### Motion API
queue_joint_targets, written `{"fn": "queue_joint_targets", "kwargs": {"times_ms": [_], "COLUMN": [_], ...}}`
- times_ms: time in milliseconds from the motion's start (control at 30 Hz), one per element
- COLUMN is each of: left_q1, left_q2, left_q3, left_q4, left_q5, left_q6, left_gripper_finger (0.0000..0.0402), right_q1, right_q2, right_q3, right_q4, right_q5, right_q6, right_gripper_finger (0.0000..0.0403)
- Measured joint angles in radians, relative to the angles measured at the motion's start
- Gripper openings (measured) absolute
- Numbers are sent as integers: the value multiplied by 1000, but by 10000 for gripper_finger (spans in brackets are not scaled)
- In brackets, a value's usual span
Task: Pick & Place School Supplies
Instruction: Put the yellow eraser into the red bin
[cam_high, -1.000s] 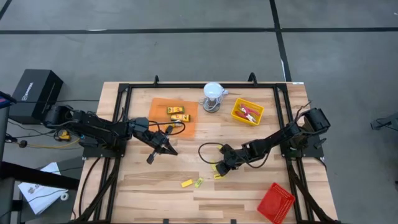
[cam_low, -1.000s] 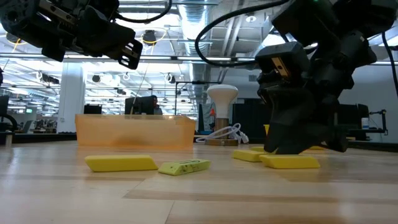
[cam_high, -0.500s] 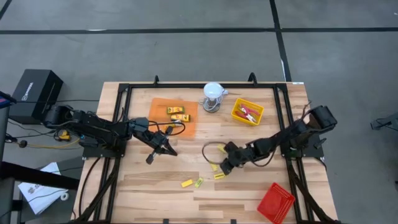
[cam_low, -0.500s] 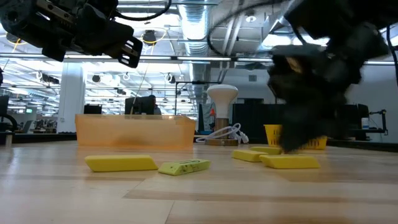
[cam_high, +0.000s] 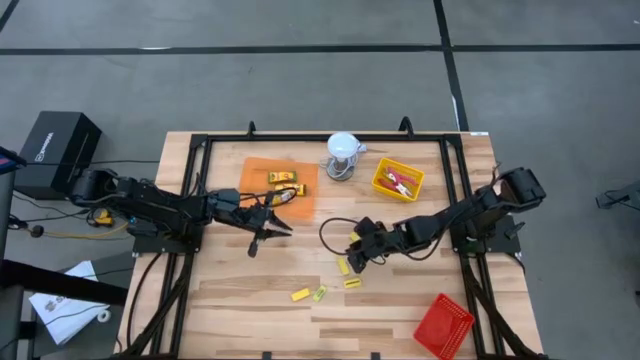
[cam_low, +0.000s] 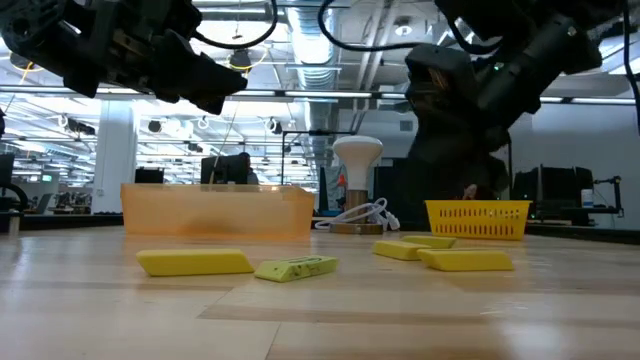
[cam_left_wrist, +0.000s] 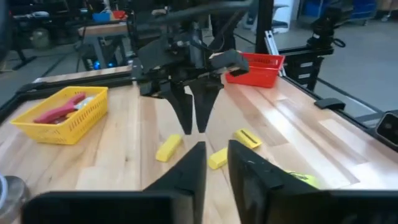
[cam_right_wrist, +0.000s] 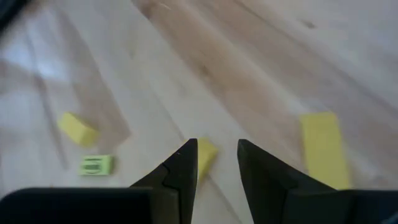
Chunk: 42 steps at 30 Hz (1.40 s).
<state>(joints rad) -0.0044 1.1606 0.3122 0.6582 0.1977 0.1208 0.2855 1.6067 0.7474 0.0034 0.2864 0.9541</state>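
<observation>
High view: right end effector (cam_high: 352, 252) hovers, fingers parted, empty, just beside yellow block (cam_high: 343, 265) on table (cam_high: 400, 300), its long axis roughly toward orange tray (cam_high: 302, 207). Left end effector (cam_high: 290, 227), slightly parted, empty, beside that tray, farther off.

Five small yellow blocks (cam_high: 300, 294) and packets (cam_high: 343, 265) lie flat on the bare bench, two labelled yellow packets (cam_high: 281, 178) rest in the orange tray, and red-handled tools (cam_high: 402, 182) fill the yellow basket.

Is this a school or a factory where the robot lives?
Probably a robotics lab in a big open hall: exposed ceiling ducts and lights, distant desks with monitors, and a light wooden worktable inside a black metal frame.
</observation>
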Motion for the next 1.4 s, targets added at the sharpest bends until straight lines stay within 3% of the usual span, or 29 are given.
{"fn": "queue_joint_targets", "kwargs": {"times_ms": [267, 1400], "left_q1": [0, 0], "left_q2": [0, 0], "left_q3": [0, 0], "left_q4": [0, -8], "left_q5": [-15, -8], "left_q6": [-3, -51], "left_gripper_finger": [105, 106], "right_q1": [-30, -56], "right_q2": [-9, 2], "right_q3": [10, -100], "right_q4": [-217, -14], "right_q5": [48, 3], "right_q6": [10, 58], "right_gripper_finger": [108, 108]}}
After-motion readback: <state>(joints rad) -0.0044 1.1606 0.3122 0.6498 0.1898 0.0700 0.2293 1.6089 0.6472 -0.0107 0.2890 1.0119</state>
